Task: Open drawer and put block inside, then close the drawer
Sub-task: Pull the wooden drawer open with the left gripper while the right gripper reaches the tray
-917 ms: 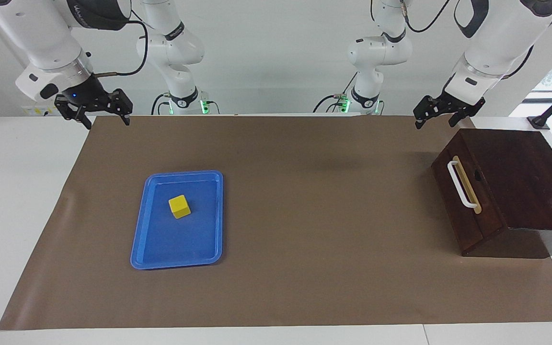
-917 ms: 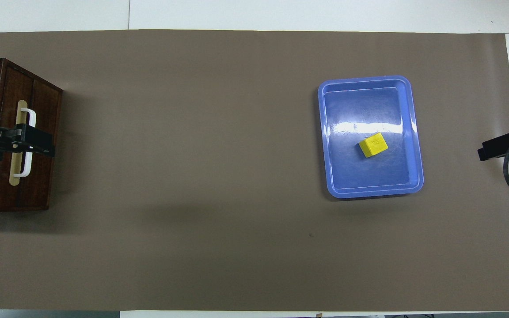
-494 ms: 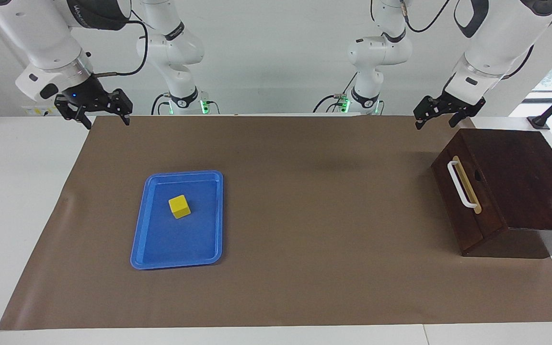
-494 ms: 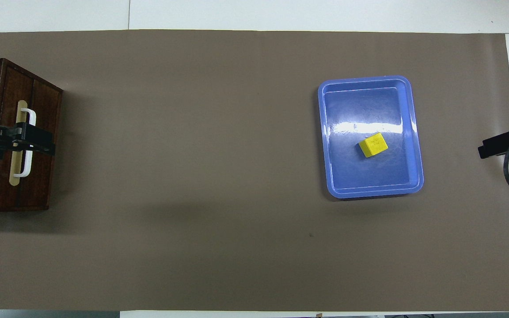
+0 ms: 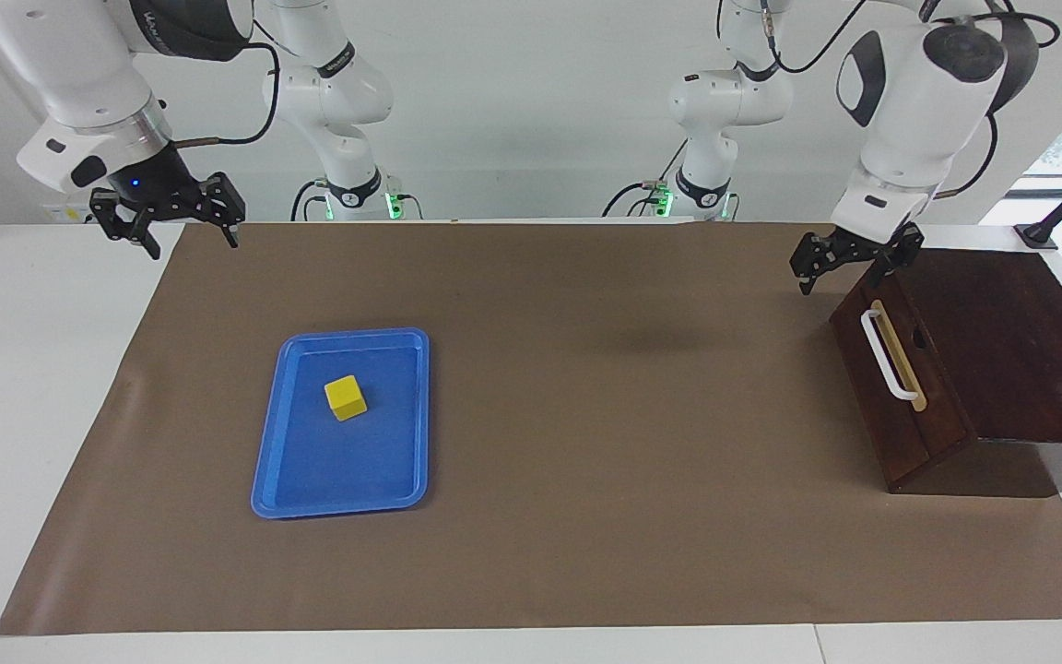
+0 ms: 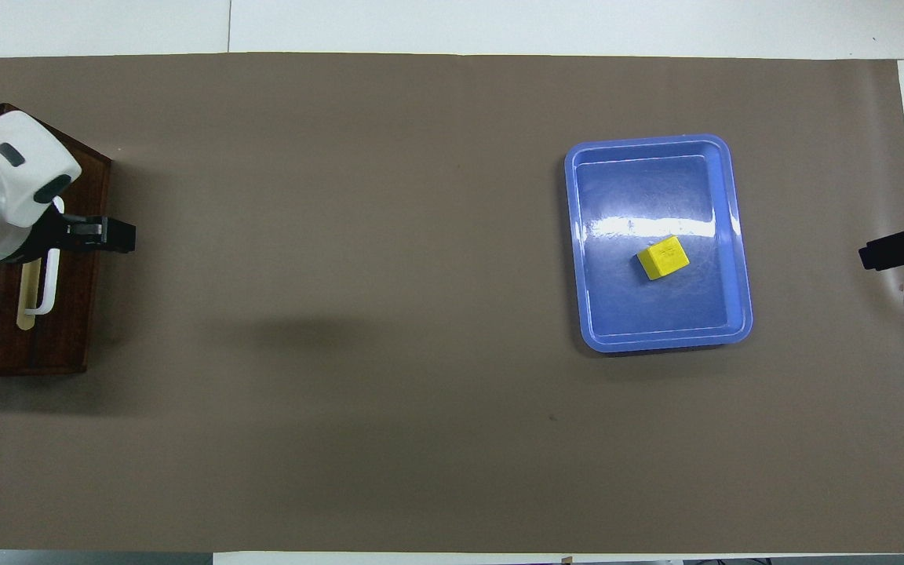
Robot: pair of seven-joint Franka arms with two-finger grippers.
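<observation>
At the left arm's end of the table, the drawer point(image 5: 900, 383) is still closed. Over its front, the left gripper point(image 5: 849, 265), fingers apart, has dropped toward the white handle point(image 5: 886, 355), so opening comes next. On the blue tray point(image 5: 310, 484) sits the block point(image 5: 345, 397), untouched. The right gripper point(image 5: 185, 232) waits spread wide.

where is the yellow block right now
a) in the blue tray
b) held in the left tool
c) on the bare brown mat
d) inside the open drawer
a: the yellow block sits in the blue tray, with no tool near it. The drawer is shut, and the left tool hangs empty over the mat by the middle of the drawer's front, above the handle.
</observation>
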